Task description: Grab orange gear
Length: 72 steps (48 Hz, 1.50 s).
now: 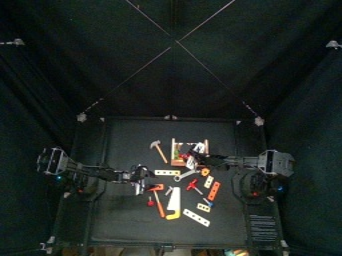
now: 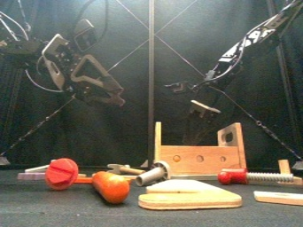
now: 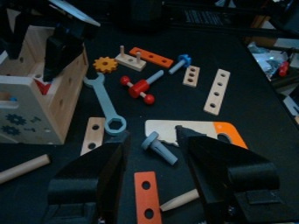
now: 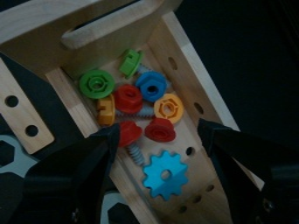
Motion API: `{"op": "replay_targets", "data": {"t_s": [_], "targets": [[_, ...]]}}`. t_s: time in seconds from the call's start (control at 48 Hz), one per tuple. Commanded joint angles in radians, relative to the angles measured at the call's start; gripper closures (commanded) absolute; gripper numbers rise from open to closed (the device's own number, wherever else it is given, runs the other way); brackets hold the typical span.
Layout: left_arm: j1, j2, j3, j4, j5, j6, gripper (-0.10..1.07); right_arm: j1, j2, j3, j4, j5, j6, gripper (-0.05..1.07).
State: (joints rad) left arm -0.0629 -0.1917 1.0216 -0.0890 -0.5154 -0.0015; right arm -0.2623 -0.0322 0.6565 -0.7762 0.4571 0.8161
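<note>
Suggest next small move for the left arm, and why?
Probably ease the left gripper forward toward the orange gear. Its jaws stand open and empty, and the gear lies free on the table beyond the blue wrench, beside the wooden toolbox.

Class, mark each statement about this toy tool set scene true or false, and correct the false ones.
1. The orange gear lies on the table beside the wooden toolbox. True.
2. The left end effector is clamped on the orange gear. False: its jaws stand open and empty, above the table, with the gear lying apart from them.
3. A blue gear lies inside the toolbox, under the right end effector. True.
4. The blue wrench stands upright in the toolbox. False: it lies flat on the table outside the box.
5. The right end effector holds a green nut. False: its jaws are open and hold nothing; the green nut sits in the box.
</note>
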Motion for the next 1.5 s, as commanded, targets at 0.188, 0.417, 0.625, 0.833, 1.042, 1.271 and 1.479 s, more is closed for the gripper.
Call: {"op": "replay_targets", "data": {"t_s": [0.188,0.417,0.625,0.833,1.042,1.271,1.479], "targets": [[-0.008,-0.003,-0.009,-0.011,-0.011,0.006,0.13,0.149,-0.163,-0.002,0.078,0.135,0.0,0.02],[-0.006,-0.003,-0.006,-0.011,-0.011,0.006,0.13,0.291,-0.241,0.083,0.21,0.259,0.006,0.02],[-0.006,-0.003,-0.002,-0.012,-0.011,0.006,0.13,0.362,-0.285,0.135,0.325,0.356,0.008,0.02],[-0.006,-0.003,-0.002,-0.011,-0.011,0.006,0.13,0.36,-0.318,0.183,0.351,0.407,0.023,0.02],[-0.006,-0.003,0.003,-0.012,-0.011,0.006,0.13,0.314,-0.334,0.244,0.261,0.33,0.193,0.02],[-0.006,-0.003,0.003,-0.012,-0.011,0.006,0.13,0.258,-0.344,0.324,0.169,0.137,0.316,0.02],[-0.006,-0.003,0.003,-0.011,-0.011,0.006,0.13,0.189,-0.342,0.359,0.149,0.089,0.327,0.01]]}}
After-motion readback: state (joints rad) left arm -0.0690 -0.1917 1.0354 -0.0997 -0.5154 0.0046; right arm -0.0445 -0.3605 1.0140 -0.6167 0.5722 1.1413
